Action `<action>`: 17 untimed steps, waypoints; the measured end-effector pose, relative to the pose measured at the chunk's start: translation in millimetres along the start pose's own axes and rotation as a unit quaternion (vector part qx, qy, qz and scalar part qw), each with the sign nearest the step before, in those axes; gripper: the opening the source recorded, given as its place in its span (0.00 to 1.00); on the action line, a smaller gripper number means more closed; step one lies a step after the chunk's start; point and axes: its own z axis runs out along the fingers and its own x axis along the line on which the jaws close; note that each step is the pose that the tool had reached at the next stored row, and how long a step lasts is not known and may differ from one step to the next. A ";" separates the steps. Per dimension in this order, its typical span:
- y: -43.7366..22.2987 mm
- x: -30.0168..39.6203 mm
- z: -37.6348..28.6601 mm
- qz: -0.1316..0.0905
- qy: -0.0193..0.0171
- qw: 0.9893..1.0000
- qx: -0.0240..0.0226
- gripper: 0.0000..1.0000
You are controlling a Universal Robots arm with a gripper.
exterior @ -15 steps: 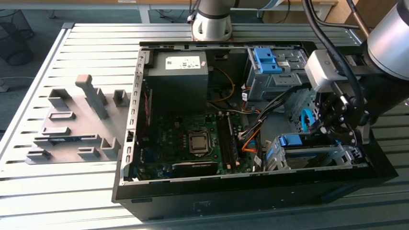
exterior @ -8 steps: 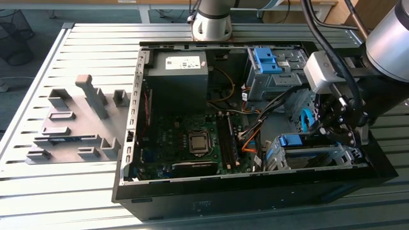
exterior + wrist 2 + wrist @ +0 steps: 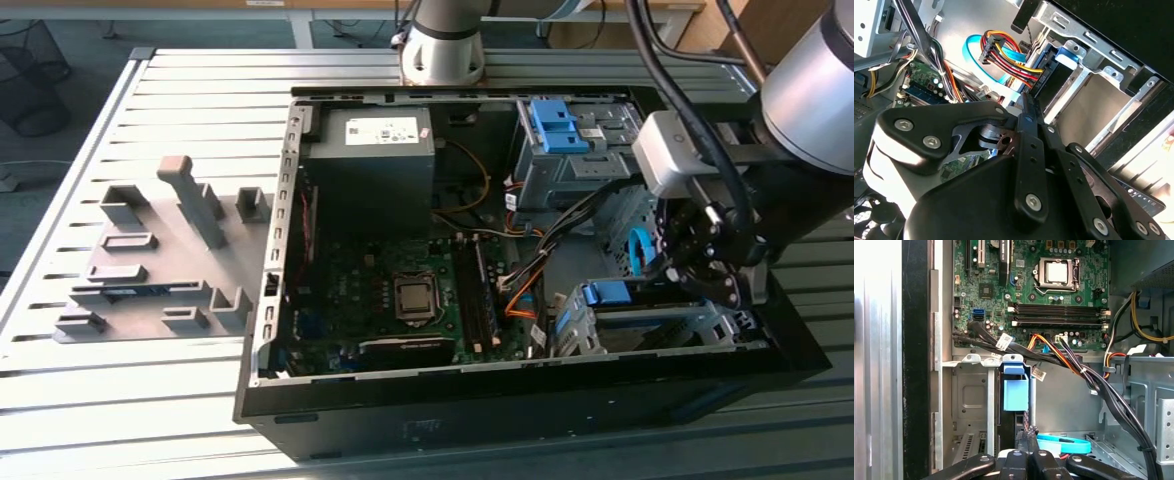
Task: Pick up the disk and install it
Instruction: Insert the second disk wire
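Poised at the lower right of the exterior view, end effector (image 3: 714, 262) clenched just above the disk (image 3: 617, 294) seated in its metal bay (image 3: 587, 335).

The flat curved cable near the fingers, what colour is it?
Light blue cable, best in the first wrist view.

Disk (image 3: 1015, 390) mostly hidden in bay; gripper (image 3: 1026, 437) fingertips obscured.
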 end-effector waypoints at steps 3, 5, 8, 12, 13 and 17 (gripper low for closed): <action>0.0 0.1 0.6 0.000 0.000 1.000 0.000 0.11; 0.0 0.1 1.1 0.000 0.000 1.000 0.000 0.11; 0.0 0.2 2.2 0.000 0.000 1.000 0.000 0.11; 0.0 0.4 3.1 0.000 0.000 1.000 0.000 0.11; 0.0 0.4 3.1 0.000 0.000 1.000 0.000 0.11; 0.0 0.4 3.2 0.000 0.000 1.000 0.000 0.24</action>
